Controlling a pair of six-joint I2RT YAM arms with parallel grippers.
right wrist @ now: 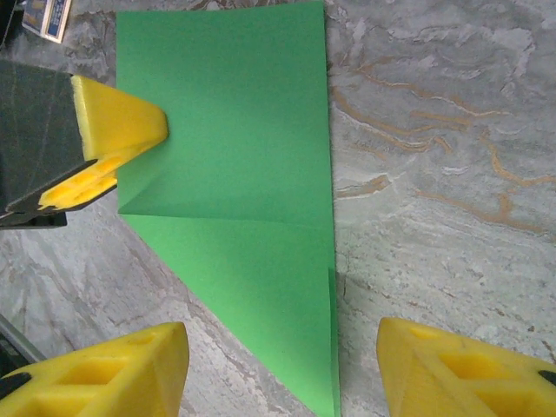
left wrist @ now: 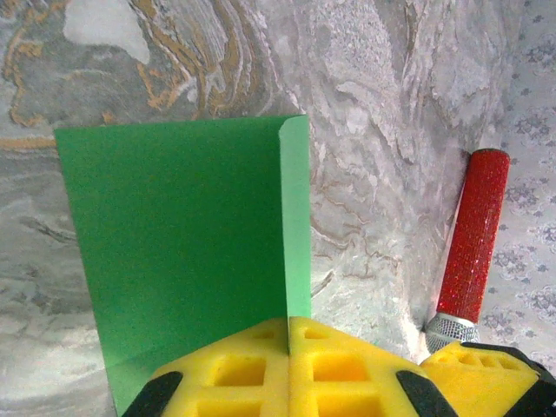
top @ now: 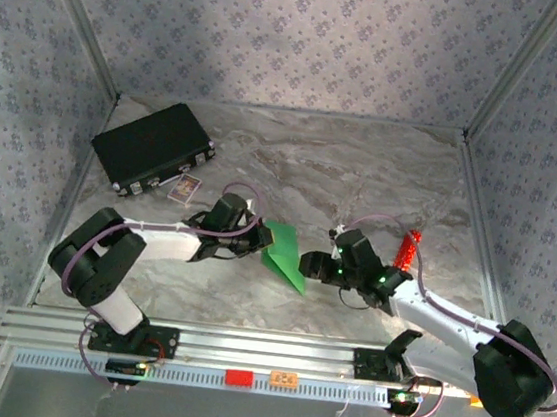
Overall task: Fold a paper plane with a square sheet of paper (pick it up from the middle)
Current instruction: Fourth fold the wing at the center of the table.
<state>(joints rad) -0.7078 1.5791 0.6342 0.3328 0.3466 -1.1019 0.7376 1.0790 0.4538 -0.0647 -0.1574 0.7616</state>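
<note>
paper (top: 283,254) centre, case (top: 153,146) behind left, cylinder (top: 408,252) right

I count one green paper sheet (top: 282,252), one black case (top: 153,144), one red cylinder (top: 410,251), one card (top: 187,188), one left pincer (top: 258,236), one right pincer (top: 310,265).

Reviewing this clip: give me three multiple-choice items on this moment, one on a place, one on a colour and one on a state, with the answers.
1. Where does the black case lie?
A. far left of the table
B. near right of the table
C. on the paper

2. What colour is the folded paper?
A. white
B. green
C. red

3. How is the right hand?
A. shut on the paper
B. shut on the black case
C. open

Answers: 1 A, it sits by the far left wall. 2 B, the paper is bright green. 3 C, its jaws stand wide apart over the paper's pointed end.
</note>
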